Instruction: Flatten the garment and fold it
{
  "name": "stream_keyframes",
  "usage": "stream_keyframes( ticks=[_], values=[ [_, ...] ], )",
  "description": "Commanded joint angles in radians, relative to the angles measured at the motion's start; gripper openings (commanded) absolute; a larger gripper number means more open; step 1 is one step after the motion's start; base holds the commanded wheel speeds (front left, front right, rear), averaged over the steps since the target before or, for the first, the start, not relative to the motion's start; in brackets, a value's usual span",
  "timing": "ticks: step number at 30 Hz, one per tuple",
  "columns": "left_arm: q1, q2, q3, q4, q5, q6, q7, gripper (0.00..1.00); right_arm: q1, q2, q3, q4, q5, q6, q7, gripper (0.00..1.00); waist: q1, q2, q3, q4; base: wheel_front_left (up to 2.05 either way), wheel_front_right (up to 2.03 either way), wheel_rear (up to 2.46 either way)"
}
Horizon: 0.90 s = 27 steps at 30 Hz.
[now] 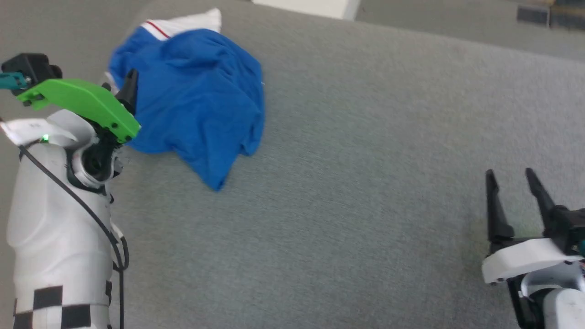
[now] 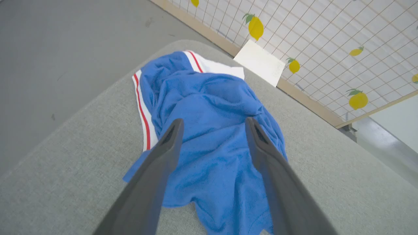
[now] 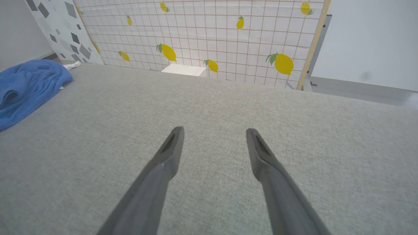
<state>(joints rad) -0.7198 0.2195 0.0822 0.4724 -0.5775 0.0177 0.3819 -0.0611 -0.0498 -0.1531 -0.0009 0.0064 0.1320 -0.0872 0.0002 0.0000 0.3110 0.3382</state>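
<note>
Both hands gape empty, the left hand (image 2: 214,125) right over the crumpled garment (image 1: 196,91), the right hand (image 1: 509,176) well apart from it above the bench (image 1: 365,205).

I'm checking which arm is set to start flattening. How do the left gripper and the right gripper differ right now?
The left gripper is at the crumpled blue garment, which lies between its fingers in its wrist view; the right gripper is over bare grey cushion, well away from the garment. The left gripper's wrist carries a green cover, the right gripper's a white cover. Both are open, holding nothing.
</note>
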Motion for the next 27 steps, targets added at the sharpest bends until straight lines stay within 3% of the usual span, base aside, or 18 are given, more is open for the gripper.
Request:
stream_keyframes(
  ticks=[1, 10, 15, 19, 20, 26, 27],
  values=[
    [-0.022, 0.006, 0.011, 0.012, -0.015, 0.026, 0.032, 1.0, -0.001, -0.003, -0.011, -0.012, -0.002, -0.001, 0.003, 1.0, -0.0002, 0.0, 0.115, -0.097, 0.0, 0.0, 0.0],
    [0.01, -0.001, -0.033, 0.042, -0.027, 0.148, 0.323, 1.0, 0.017, -0.006, -0.056, -0.059, 0.006, -0.001, 0.016, 1.0, -0.0002, 0.0, 0.177, -0.11, 0.0, 0.0, 0.0],
    [0.067, -0.008, -0.07, 0.022, -0.027, 0.146, 0.399, 1.0, 0.022, -0.015, -0.067, -0.064, 0.014, -0.001, 0.02, 1.0, -0.0002, 0.0, 0.188, -0.107, 0.0, 0.0, 0.0],
    [0.097, -0.005, -0.073, -0.01, -0.027, 0.123, 0.366, 1.0, 0.019, -0.018, -0.071, -0.065, 0.017, -0.001, 0.024, 1.0, -0.0002, 0.0, 0.188, -0.103, 0.0, 0.0, 0.0],
    [0.098, 0.0, -0.07, -0.025, -0.021, 0.111, 0.328, 0.0, 0.018, -0.02, -0.071, -0.064, 0.017, -0.001, 0.024, 1.0, -0.0002, 0.0, 0.185, -0.101, 0.0, 0.0, 0.0],
    [0.08, 0.031, -0.032, -0.076, 0.009, 0.045, 0.07, 0.0, 0.013, -0.018, -0.057, -0.043, 0.016, -0.001, 0.02, 1.0, -0.0002, 0.0, 0.133, -0.092, 0.0, 0.0, 0.0],
    [0.048, 0.048, -0.02, -0.089, 0.032, 0.032, -0.036, 0.0, 0.012, -0.014, -0.05, -0.022, 0.019, -0.001, 0.012, 1.0, -0.0002, 0.0, 0.09, -0.093, 0.0, 0.0, 0.0]
  ],
)
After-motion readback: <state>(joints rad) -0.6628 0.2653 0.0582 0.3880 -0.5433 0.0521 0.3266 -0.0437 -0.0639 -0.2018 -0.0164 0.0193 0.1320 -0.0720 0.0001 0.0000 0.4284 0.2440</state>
